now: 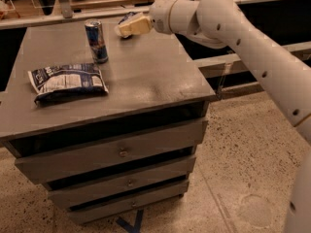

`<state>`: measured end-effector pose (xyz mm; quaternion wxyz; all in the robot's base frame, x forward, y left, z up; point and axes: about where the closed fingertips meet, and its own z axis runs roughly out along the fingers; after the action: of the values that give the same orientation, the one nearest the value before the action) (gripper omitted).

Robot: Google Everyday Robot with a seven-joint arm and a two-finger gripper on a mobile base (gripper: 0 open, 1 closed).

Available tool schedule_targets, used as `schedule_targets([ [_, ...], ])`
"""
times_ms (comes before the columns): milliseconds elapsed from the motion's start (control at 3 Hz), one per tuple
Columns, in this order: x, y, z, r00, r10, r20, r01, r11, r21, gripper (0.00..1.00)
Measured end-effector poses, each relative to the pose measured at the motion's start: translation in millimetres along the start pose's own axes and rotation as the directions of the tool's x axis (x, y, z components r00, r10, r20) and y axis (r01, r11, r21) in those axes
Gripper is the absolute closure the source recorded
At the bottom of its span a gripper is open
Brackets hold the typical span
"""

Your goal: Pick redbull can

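Note:
The redbull can [96, 41] stands upright on the back left part of the grey cabinet top [146, 76]; it is tall, slim, blue and silver with a small red mark. My gripper [127, 27] is above the back of the top, a little to the right of the can and about level with its upper half, not touching it. The white arm [233, 28] reaches in from the right.
A shorter blue soda can [127, 17] lies at the back edge, mostly hidden behind the gripper. A blue-and-white snack bag [68, 81] lies flat at the left front. The cabinet has several drawers [116, 152]. A rail runs behind.

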<state>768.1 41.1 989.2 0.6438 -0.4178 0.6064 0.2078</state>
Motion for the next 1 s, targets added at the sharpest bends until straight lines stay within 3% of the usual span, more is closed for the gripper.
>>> schedule_targets([
  [667,20.3,1.0,41.1,0.999,0.0,-0.049,-0.007,0.9899,-0.141,0.0],
  [1000,21.0,13.1,57.3,0.998,-0.025,-0.061,0.011,0.9778,-0.209,0.0],
])
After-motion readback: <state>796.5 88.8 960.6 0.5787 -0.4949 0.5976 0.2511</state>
